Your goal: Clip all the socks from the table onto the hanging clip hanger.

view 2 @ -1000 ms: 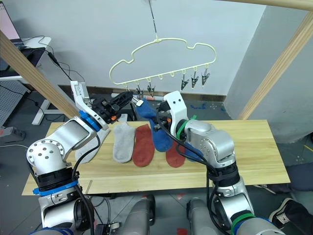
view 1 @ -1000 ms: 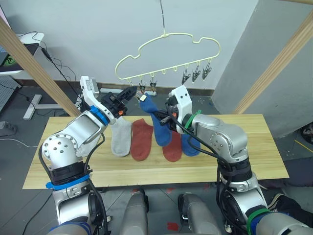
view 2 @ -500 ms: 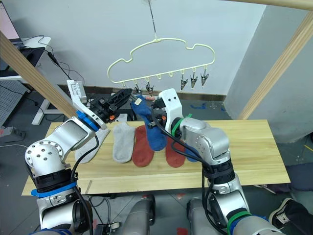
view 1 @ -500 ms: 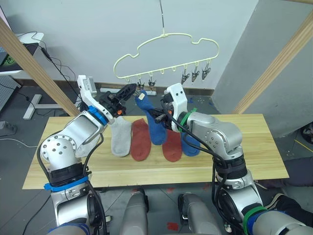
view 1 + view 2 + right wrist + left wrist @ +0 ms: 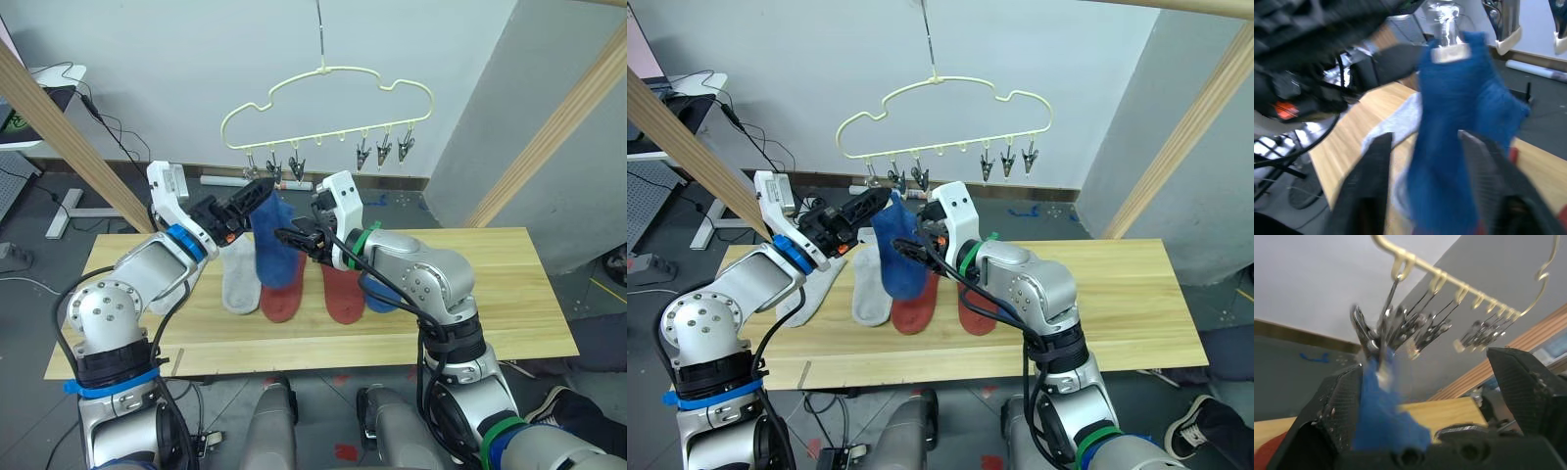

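Since a second ago: blue sock (image 5: 271, 235) carried up and toward the robot's left, from over the middle of the counter to the leftmost clips; hanger swung slightly the same way

Left tool (image 5: 257, 191): fingers spread apart either side of the sock's top edge, right at the clips, closed on nothing

Right tool (image 5: 286, 236): fingers apart around the hanging sock's mid-length, steadying it; whether they pinch the cloth cannot be told

Blue sock: hangs limp, cuff uppermost, its top edge at a grey clip (image 5: 1445, 30) that appears to bite it. Soft, light, no stiffness; folds under its own weight. Best held at the cuff hem, where the cloth is doubled and gives the clip something to seize; a grip lower down only bunches the fabric

Clip hanger (image 5: 328, 103): pale-yellow wire, suspended by its hook, free to swing, so any push on a clip shifts the whole row

Counter (image 5: 509, 294): remaining socks lie side by side near its middle — light grey sock (image 5: 238, 279), two rust-red socks (image 5: 284, 299), second blue sock (image 5: 377, 294) partly behind the right arm, another grey one (image 5: 813, 289) under the left forearm
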Tool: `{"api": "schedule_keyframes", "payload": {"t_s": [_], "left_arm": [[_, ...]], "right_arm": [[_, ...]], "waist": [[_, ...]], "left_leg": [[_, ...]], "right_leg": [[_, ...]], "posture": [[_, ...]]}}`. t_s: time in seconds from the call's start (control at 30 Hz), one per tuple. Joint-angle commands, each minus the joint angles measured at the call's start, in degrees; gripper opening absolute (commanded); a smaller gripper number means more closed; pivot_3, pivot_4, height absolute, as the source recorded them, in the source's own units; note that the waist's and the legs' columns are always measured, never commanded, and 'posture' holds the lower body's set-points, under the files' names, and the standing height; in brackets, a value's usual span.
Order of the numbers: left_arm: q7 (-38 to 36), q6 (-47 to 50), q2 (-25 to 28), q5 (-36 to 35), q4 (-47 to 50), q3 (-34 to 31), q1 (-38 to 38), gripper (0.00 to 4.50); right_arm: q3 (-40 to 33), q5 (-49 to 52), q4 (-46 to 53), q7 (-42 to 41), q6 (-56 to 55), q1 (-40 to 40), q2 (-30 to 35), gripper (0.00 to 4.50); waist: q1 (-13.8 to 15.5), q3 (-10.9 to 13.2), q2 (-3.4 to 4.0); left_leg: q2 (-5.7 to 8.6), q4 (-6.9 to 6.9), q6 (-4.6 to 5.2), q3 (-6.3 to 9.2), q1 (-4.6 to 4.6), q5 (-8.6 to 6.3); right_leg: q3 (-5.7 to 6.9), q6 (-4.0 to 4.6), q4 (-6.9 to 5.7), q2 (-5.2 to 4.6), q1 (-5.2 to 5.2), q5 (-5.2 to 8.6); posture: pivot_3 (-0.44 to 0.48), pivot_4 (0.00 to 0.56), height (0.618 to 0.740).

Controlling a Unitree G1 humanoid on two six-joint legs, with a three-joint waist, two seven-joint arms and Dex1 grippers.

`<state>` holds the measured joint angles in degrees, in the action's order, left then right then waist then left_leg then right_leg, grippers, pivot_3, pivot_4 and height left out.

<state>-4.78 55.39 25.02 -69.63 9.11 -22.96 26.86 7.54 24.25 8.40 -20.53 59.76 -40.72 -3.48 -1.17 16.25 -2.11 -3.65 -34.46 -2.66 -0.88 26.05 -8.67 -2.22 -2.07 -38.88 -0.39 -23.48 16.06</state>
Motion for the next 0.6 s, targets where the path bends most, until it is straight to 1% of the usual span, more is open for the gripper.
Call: {"api": "schedule_keyframes", "payload": {"t_s": [0.03, 0.1, 0.17, 0.23, 0.3, 0.43, 0.5, 0.6], "left_arm": [[-1.8, -1.7, 0.9, 1.4, 3.3, 0.5, -0.7, 4.5], [-2.2, -1.9, 0.9, 2.1, 3.7, 0.8, -1.3, 4.5], [-3.1, -2.6, 1.5, 4.5, 4.4, 1.9, -2.0, 4.5], [-5.6, -5.9, 3.5, 11.6, 6.1, 5.5, -3.4, 4.5], [-7.3, -9.4, 4.3, 16.9, 7.5, 8.3, -4.6, 4.5], [-10.9, -17.1, 5.7, 27.4, 8.4, 13.4, -6.0, 4.5], [-12.1, -19.6, 4.8, 29.8, 8.0, 14.4, -5.8, 4.5], [-13.7, -21.8, 3.1, 31.6, 7.4, 15.4, -5.3, 3.91]], "right_arm": [[0.1, 1.8, 2.1, -1.1, 0.6, 1.5, 0.7, 3.73], [0.2, 1.9, 2.7, -1.4, 0.8, 2.5, 1.9, 4.46], [1.1, 1.1, 4.2, -2.3, 0.2, 4.1, 5.3, 4.46], [2.2, -0.5, 6.5, -4.0, -2.0, 6.4, 10.7, 4.46], [2.6, -1.1, 8.6, -5.9, -3.8, 8.2, 15.5, 4.46], [-1.1, 1.3, 12.8, -9.7, -7.0, 10.8, 21.3, 4.46], [-4.0, 2.3, 13.7, -10.3, -8.0, 11.6, 22.8, 4.46], [-6.9, 3.7, 14.4, -11.8, -9.6, 12.0, 24.9, 4.5]], "waist": [[0.2, 0.0, 0.0], [0.4, 0.0, 0.0], [0.9, 0.0, 0.0], [1.1, 0.0, 0.0], [1.4, 0.0, 0.0], [1.4, 0.0, 0.0], [1.4, 0.0, 0.0], [1.3, 0.0, -0.01]], "left_leg": [[0.0, 0.01, 0.0, 0.0, 0.0, 0.0], [0.0, 0.04, 0.0, -0.03, 0.0, 0.0], [0.01, 0.07, 0.0, -0.07, 0.02, 0.0], [0.02, 0.09, 0.0, -0.11, 0.02, 0.0], [0.04, 0.17, 0.0, -0.16, 0.02, 0.0], [0.04, 0.32, -0.01, -0.34, 0.02, 0.0], [0.03, 0.42, -0.01, -0.4, 0.03, 0.0], [0.02, 0.45, -0.01, -0.43, 0.03, 0.0]], "right_leg": [[0.0, 0.0, 0.0, 0.0, 0.0, 0.0], [0.0, 0.0, 0.02, -0.01, 0.0, 0.0], [-0.02, 0.0, 0.03, -0.03, -0.03, 0.0], [-0.03, 0.0, 0.06, -0.03, -0.05, 0.0], [-0.06, 0.0, 0.16, -0.04, -0.06, 0.01], [-0.15, 0.0, 0.29, -0.09, -0.12, 0.01], [-0.19, -0.02, 0.29, -0.08, -0.19, 0.02], [-0.2, -0.02, 0.3, -0.08, -0.2, 0.02]], "posture": [[0.086, 0.262, 0.74], [0.086, 0.262, 0.74], [0.087, 0.26, 0.74], [0.086, 0.257, 0.74], [0.088, 0.257, 0.74], [0.079, 0.259, 0.74], [0.072, 0.254, 0.74], [0.063, 0.255, 0.74]]}}
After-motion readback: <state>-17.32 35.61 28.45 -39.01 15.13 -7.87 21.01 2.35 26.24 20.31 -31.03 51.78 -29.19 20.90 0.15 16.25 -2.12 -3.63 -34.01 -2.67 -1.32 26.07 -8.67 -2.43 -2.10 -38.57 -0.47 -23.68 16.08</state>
